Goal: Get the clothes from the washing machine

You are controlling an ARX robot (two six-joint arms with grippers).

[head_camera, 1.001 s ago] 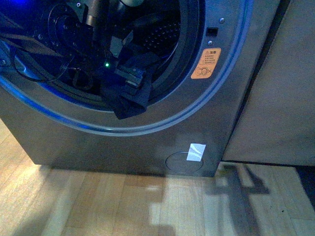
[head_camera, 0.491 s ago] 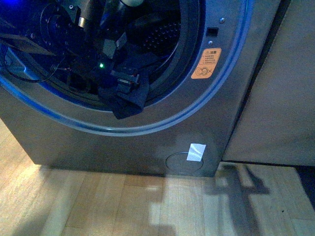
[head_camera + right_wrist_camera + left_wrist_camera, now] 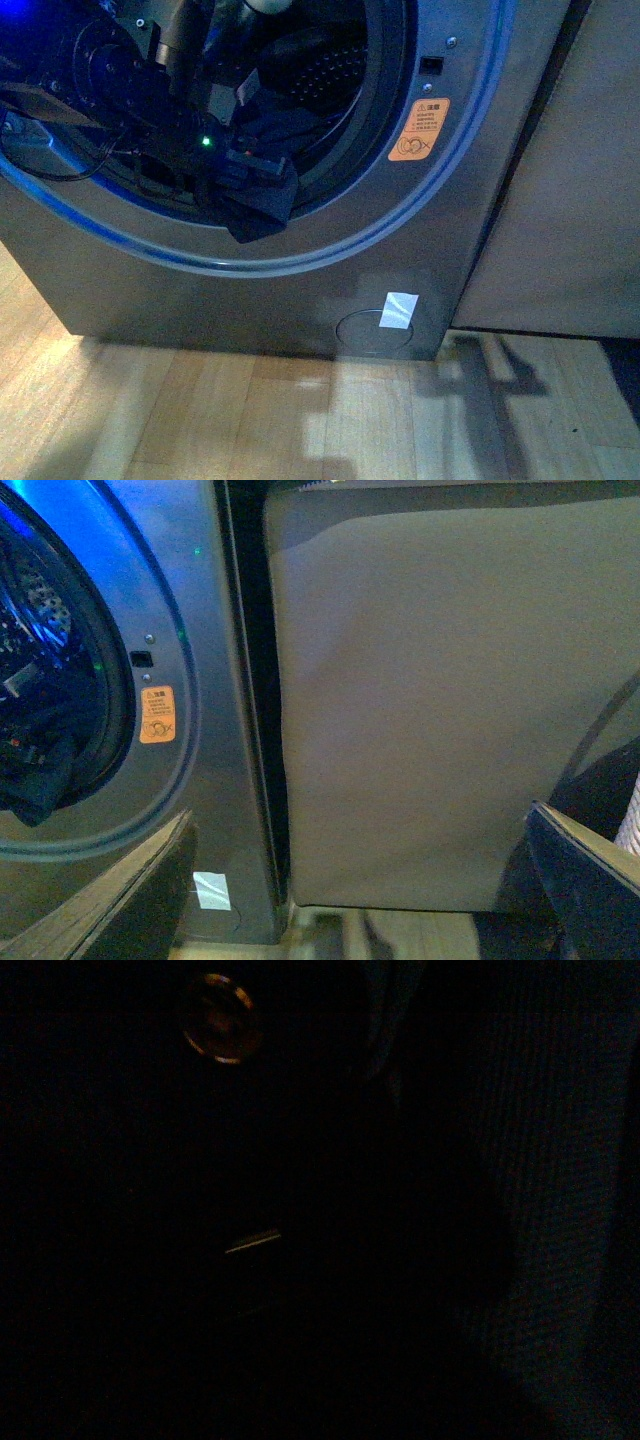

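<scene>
Pale wood floor (image 3: 200, 420) runs under a grey washing machine (image 3: 300, 300), with a plain beige panel (image 3: 420, 700) standing just beside it on its right.

The left fingers (image 3: 255, 160) are deep in the round mouth, low down and just behind the lip. They are lost among dark hardware and dark cloth, so I cannot tell whether they are closed on anything, and the left wrist view is too dark to help. The clothes (image 3: 262, 205) lie right at and below those fingers. They form a navy bundle whose long axis runs roughly up and down, with its tail draped over the lower lip of the mouth and pointing at the floor.

The right fingers (image 3: 130, 900) are spread wide with nothing between them. They sit outside the machine and well apart from the bundle, so the left arm is plainly the nearer one.

The way out looks to be toward the robot and up over the lip. The mouth is much wider than the bundle, and the floor in front is open. The likely snags are the lip under the hanging tail and the perforated drum (image 3: 335, 65) behind.
</scene>
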